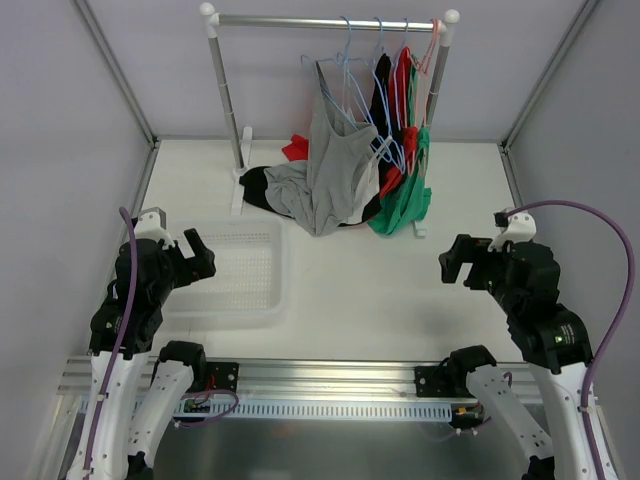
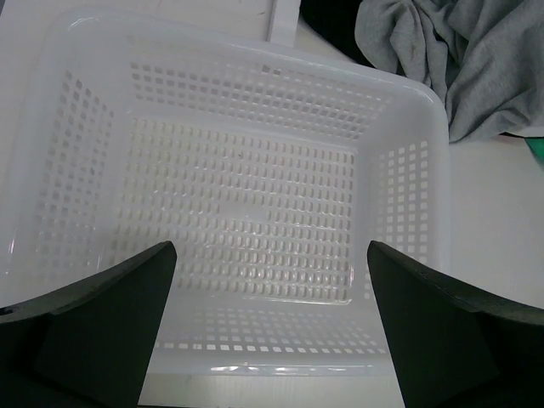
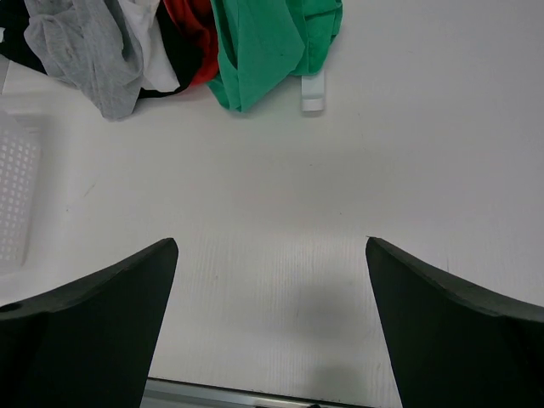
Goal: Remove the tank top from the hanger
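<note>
A grey tank top [image 1: 335,160] hangs from a light blue hanger [image 1: 345,75] on the rail of a clothes rack [image 1: 320,20], its hem pooled on the table. It also shows in the left wrist view [image 2: 459,59] and in the right wrist view [image 3: 85,51]. My left gripper [image 1: 195,258] is open and empty above a white basket [image 1: 240,300], far from the tank top. My right gripper [image 1: 452,262] is open and empty above the bare table, in front of and to the right of the clothes.
More hangers carry black, red and green garments [image 1: 405,170] to the right of the tank top. The green one [image 3: 263,42] reaches the table beside the rack's foot [image 3: 313,92]. The perforated basket [image 2: 408,110] fills the left wrist view. Frame posts line the walls.
</note>
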You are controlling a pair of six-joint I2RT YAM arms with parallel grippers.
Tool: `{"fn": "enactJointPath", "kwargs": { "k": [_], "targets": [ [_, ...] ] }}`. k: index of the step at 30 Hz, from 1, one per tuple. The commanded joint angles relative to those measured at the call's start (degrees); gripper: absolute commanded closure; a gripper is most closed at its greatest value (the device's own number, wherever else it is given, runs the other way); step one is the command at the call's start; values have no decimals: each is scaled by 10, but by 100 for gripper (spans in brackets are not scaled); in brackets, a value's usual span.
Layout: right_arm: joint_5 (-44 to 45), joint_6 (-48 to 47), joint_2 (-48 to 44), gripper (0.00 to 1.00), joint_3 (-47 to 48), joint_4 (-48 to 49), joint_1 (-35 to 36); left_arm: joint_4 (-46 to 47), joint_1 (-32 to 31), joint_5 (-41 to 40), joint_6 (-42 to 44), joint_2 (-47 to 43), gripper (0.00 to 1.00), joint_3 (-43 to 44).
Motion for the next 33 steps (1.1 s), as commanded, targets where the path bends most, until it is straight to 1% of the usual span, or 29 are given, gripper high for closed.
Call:
{"fn": "enactJointPath", "kwargs": {
  "k": [1,8,9,11,12,13,14,15,16,17,18,19,20,21,22,23,24,25,26,27,28,29,30,32,33],
  "targets": [
    [-6,13,11,1,2,30,2,16,-5,-9,-12,1,1,-2],
    [-14,32,41,1,20,45,3,16,-5,-12,-16,8,1,-3],
    [-37,55,37,1,21,74,2,15,-5,-12,-16,8,1,-3],
    [-93,70,22,1,15,120,2,16,-5,-12,-17,7,1,-3],
    [-150,70,-2,1,8,183,2,16,-5,-11,-17,7,1,-4],
    [-170,72,-12,0,-10,219,2,17,-5,-9,-17,5,1,-4],
    [-178,73,-15,0,-7,243,3,18,-5,-9,-17,5,1,-5],
    [-179,73,-10,1,6,246,2,18,-5,-8,-17,5,1,-5],
    [-184,58,24,0,30,238,2,17,-5,-8,-18,6,2,-5],
    [-194,45,46,1,82,226,2,18,-5,-5,-18,8,1,-5],
    [-199,39,67,0,107,219,2,19,-5,-2,-18,8,1,-5],
    [-205,15,115,0,131,216,2,19,-5,2,-18,11,1,-5],
    [-211,8,142,0,187,210,2,19,-5,4,-18,12,1,-5],
    [-229,1,170,2,217,202,2,18,-5,4,-18,12,1,-5],
    [-239,-6,200,4,249,193,3,18,-5,4,-18,12,1,-6],
    [-248,-22,264,10,319,182,3,19,-5,1,-18,12,1,-6],
    [-254,-29,295,14,354,160,4,18,-5,0,-18,12,1,-6],
    [-249,-36,327,18,392,145,5,19,-5,-1,-18,12,1,-6],
    [-247,-59,384,25,428,133,14,20,-4,-1,-18,12,1,-7],
    [-231,-72,410,27,487,119,21,19,-4,-3,-18,17,1,-7],
    [-211,-84,433,27,513,114,30,19,-4,-5,-18,19,1,-7],
    [-200,-96,476,29,536,110,48,19,-4,-3,-18,21,1,-8],
    [-179,-118,496,30,586,95,56,19,-4,-1,-18,25,1,-8],
    [-162,-137,537,31,636,80,82,19,-4,0,-18,27,1,-8],
    [-140,-145,572,31,658,71,89,19,-4,-1,-18,28,1,-9]
  ]
}}
